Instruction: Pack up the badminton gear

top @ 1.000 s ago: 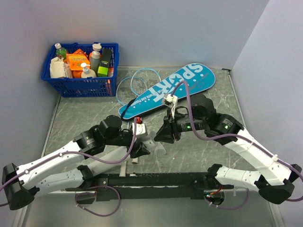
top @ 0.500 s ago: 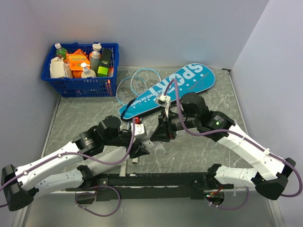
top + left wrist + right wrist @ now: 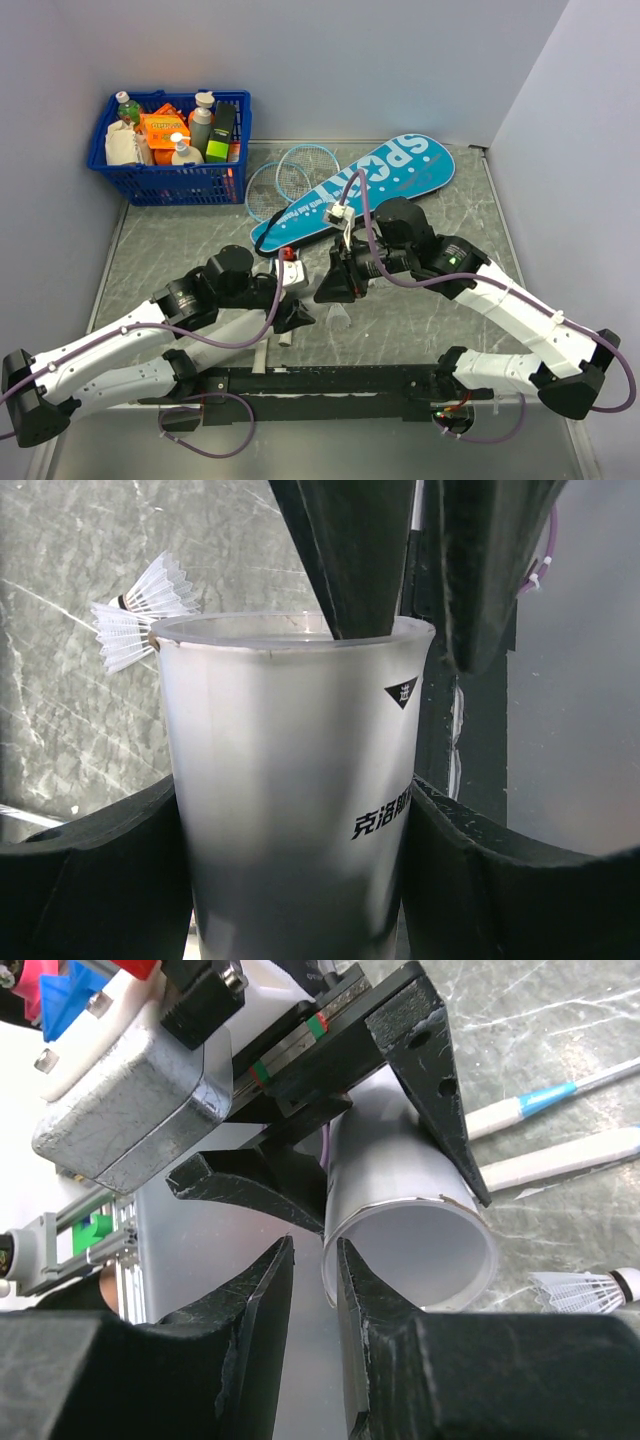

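Note:
My left gripper [image 3: 295,880] is shut on a translucent white tube [image 3: 290,780] with black print, its open mouth facing my right gripper [image 3: 315,1250]. The right jaws stand narrowly open astride the tube's rim [image 3: 330,1260], one finger inside the mouth and one outside, with a gap showing. Both grippers meet at the table's middle, left [image 3: 300,315] and right [image 3: 325,290]. White shuttlecocks [image 3: 135,615] lie on the table beyond the tube; one shuttlecock [image 3: 585,1290] shows beside its mouth. Two light-blue rackets [image 3: 285,178] lie next to the teal "SPORT" bag [image 3: 370,185]; their handles [image 3: 560,1165] run under the tube.
A blue basket [image 3: 170,180] of bottles and packets stands at the back left corner. Grey walls close in the table on the left, back and right. The arms' black base rail [image 3: 330,380] runs along the near edge.
My right gripper has moved left and down to the tube's mouth, and its jaws have narrowed. The left arm and the tube have held still.

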